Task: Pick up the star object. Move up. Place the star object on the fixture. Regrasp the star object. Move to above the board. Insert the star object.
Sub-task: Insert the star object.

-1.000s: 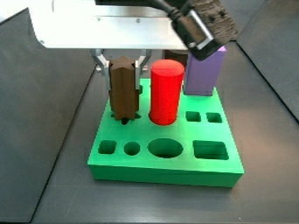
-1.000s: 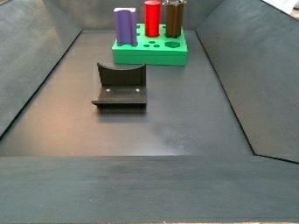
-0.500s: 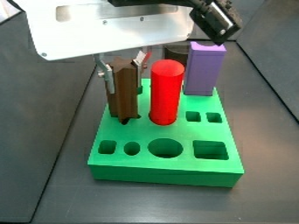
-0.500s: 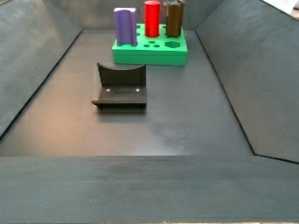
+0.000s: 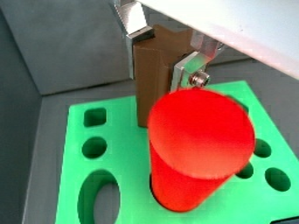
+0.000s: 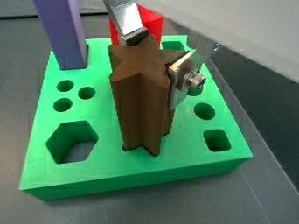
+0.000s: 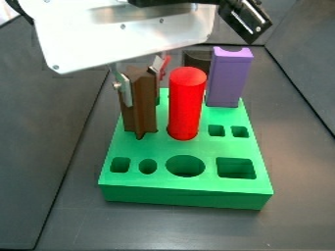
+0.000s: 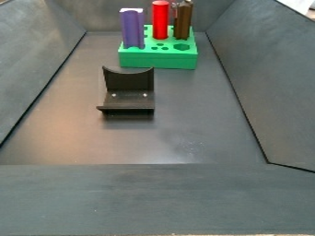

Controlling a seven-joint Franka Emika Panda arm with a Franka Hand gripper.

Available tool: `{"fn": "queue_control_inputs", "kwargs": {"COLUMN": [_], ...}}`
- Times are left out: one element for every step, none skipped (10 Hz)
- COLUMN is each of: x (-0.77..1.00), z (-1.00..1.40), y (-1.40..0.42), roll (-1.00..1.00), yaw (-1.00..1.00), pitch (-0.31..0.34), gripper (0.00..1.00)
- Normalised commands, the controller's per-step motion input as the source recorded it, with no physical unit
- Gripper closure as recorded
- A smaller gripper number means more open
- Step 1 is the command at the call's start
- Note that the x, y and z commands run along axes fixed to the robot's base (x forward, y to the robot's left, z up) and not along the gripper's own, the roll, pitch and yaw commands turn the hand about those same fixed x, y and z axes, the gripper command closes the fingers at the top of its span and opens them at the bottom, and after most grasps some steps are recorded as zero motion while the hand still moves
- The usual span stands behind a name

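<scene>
The dark brown star object is held upright at the mouth of its hole in the green board, next to the red cylinder. It shows in both wrist views and both side views. My gripper is at the star object's top, one silver finger on each side. The fingers sit against the ridges, with the jaws closed on the star object. The black fixture stands on the floor well apart from the board.
A tall purple notched block stands in the board's back corner behind the red cylinder. Several open holes lie along the board's front. Grey sloping walls surround the dark floor.
The white wrist body has tilted in the side view and stayed over the board. The star object has turned with the gripper over its hole; the fingers still grip it.
</scene>
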Motion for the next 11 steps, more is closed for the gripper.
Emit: {"fn": "queue_control_inputs", "kwargs": {"x": [0.01,0.00,0.05,0.00,0.00,0.00,0.00,-0.02,0.18,0.00,0.00], "z": [-0.05,-0.08,-0.93,-1.00,-1.00,-1.00,-1.00,-1.00,-1.00,0.00,0.00], "y": [0.00,0.00,0.00,0.02,0.00,0.00,0.00,0.00,0.12,0.00,0.00], "roll": [0.00,0.00,0.00,0.03,0.02,0.02,0.02,0.02,0.00,-0.02,0.00], "yaw": [0.20,0.13,0.25,0.28,0.29,0.28,0.28,0.31,0.15,0.00,0.00], "pitch": [-0.009,-0.017,-0.147,-0.077,-0.036,-0.020,-0.020,-0.021,-0.090,0.000,0.000], "gripper": [1.00,1.00,1.00,1.00,1.00,1.00,1.00,1.00,1.00,1.00,1.00]}}
